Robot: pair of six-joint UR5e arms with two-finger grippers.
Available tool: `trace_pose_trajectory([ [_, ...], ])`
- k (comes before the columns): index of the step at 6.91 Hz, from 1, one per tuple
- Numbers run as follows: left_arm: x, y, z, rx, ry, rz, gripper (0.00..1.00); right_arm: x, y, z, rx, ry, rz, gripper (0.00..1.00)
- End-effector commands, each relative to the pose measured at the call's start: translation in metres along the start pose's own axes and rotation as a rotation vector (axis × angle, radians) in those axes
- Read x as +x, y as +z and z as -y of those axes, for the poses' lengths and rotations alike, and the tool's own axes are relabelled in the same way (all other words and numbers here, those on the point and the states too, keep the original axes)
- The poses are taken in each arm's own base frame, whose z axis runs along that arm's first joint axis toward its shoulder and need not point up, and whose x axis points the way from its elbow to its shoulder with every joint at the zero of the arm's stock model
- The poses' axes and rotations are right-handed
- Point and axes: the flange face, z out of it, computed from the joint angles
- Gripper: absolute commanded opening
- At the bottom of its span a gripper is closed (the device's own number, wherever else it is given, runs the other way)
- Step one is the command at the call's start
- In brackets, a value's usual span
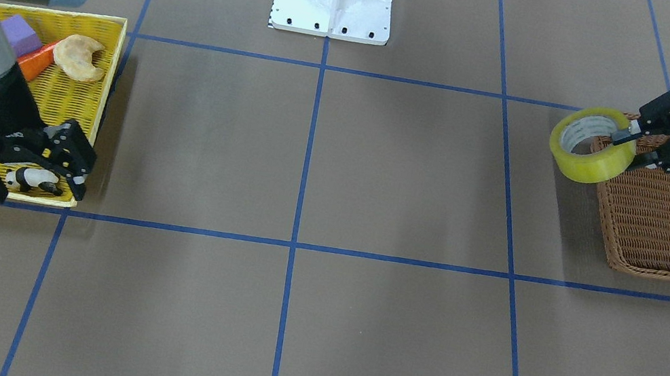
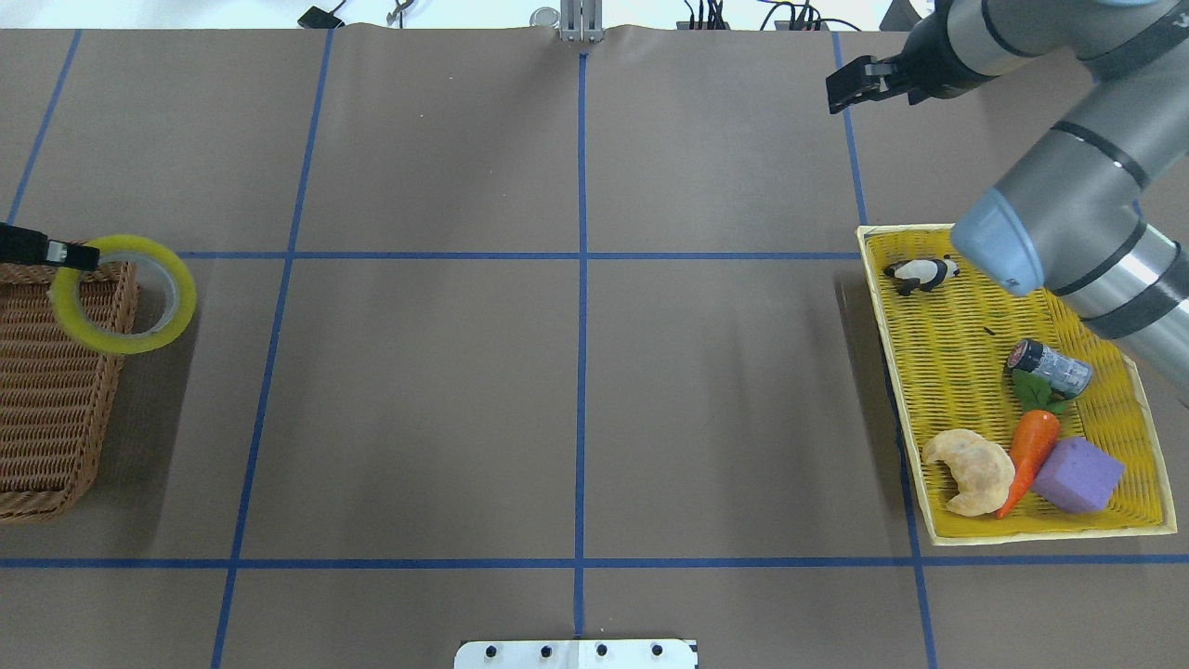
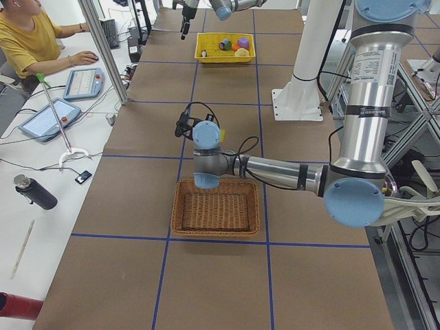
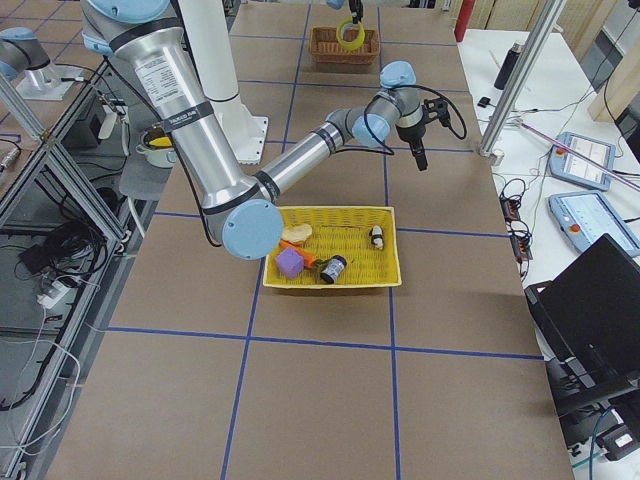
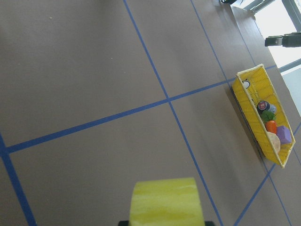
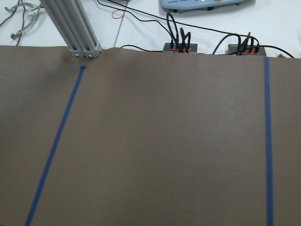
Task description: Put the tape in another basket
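At the left gripper (image 1: 627,139), the jaws were clamped on the wall of the tape (image 1: 593,145), one finger on each flat side of the ring. The roll was held clear of the surface and tilted, with its hole facing mostly upward. The basket (image 1: 667,219) sat directly below and behind the gripper. The tape overhung that basket's corner, part above the wicker and part above the bare table (image 1: 312,163). The left wrist view showed only the roll's yellow-green band at the bottom edge, with table beneath. Left arm (image 3: 275,168): forearm nearly level and low over the table, wrist above the basket's far rim, upper arm upright.

Right gripper (image 1: 39,195): jaws apart, nothing between them, pointed down at bare table. The yellow tray (image 2: 938,372) lay near it, on the robot's side. Of the tray's contents, the toy panda (image 2: 920,272) was closest to the gripper. The right arm was stretched forward past the tray.
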Motion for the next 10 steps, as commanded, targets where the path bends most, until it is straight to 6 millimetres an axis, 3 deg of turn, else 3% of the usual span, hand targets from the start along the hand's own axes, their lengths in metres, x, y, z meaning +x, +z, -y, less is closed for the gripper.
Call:
trace_pose_trajectory([
  [1, -0.068, -0.053, -0.038, 0.033, -0.152, 0.080, 0.00, 0.083, -0.019, -0.004, -0.042, -0.068, -0.010, 1.00],
  [2, -0.103, -0.068, -0.048, 0.033, -0.213, 0.098, 0.00, 0.116, -0.027, -0.010, -0.058, -0.097, -0.008, 1.00],
  [3, -0.133, -0.070, -0.062, 0.034, -0.229, 0.107, 0.00, 0.157, -0.039, -0.017, -0.066, -0.111, -0.019, 1.00],
  [4, -0.156, -0.070, -0.070, 0.033, -0.245, 0.114, 0.00, 0.209, -0.052, -0.024, -0.080, -0.149, -0.020, 1.00],
  [5, -0.162, -0.069, -0.073, 0.033, -0.250, 0.117, 0.04, 0.255, -0.062, -0.023, -0.092, -0.179, -0.005, 1.00],
  [7, -0.181, -0.067, -0.079, 0.036, -0.230, 0.111, 0.38, 0.328, -0.073, -0.031, -0.105, -0.214, -0.014, 1.00],
  [8, -0.191, -0.065, -0.078, 0.037, -0.225, 0.108, 0.49, 0.361, -0.076, -0.040, -0.116, -0.238, -0.026, 1.00],
  [9, -0.192, -0.064, -0.075, 0.037, -0.220, 0.107, 0.68, 0.377, -0.081, -0.045, -0.115, -0.242, -0.035, 1.00],
  [10, -0.194, -0.065, -0.079, 0.038, -0.215, 0.106, 0.98, 0.378, -0.081, -0.046, -0.115, -0.242, -0.035, 1.00],
])
